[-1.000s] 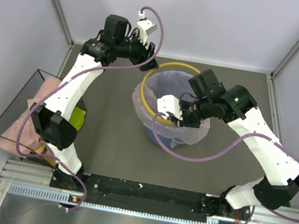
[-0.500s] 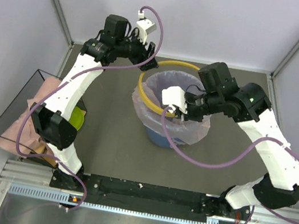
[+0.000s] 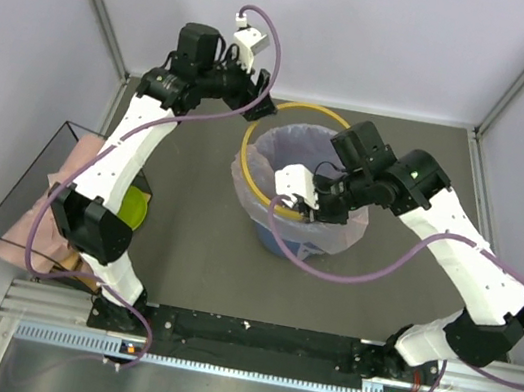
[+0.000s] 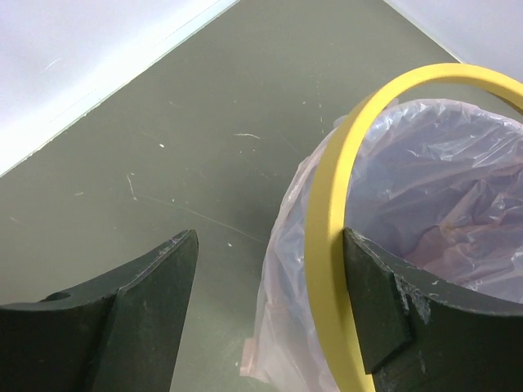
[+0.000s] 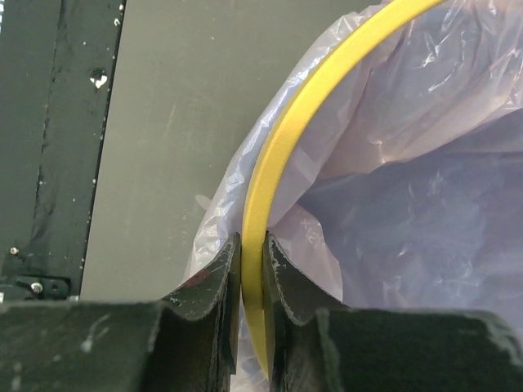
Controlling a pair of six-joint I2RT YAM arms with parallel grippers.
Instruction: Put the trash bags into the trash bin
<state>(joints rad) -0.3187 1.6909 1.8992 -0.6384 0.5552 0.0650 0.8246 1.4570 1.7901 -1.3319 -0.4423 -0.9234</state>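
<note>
As left end effector (image 4: 270,237) widens, right end effector (image 5: 252,241) still clamps the yellow ring (image 5: 265,184).

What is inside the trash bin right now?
A pale pink trash bag lines the trash bin and spills over its edge. The yellow ring sits over it, pinched by the right fingers. The bag's folds hide the bottom.

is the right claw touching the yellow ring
Touching. The right wrist view shows the right claw shut on the yellow ring, pressing it from both sides, no gap.
</note>
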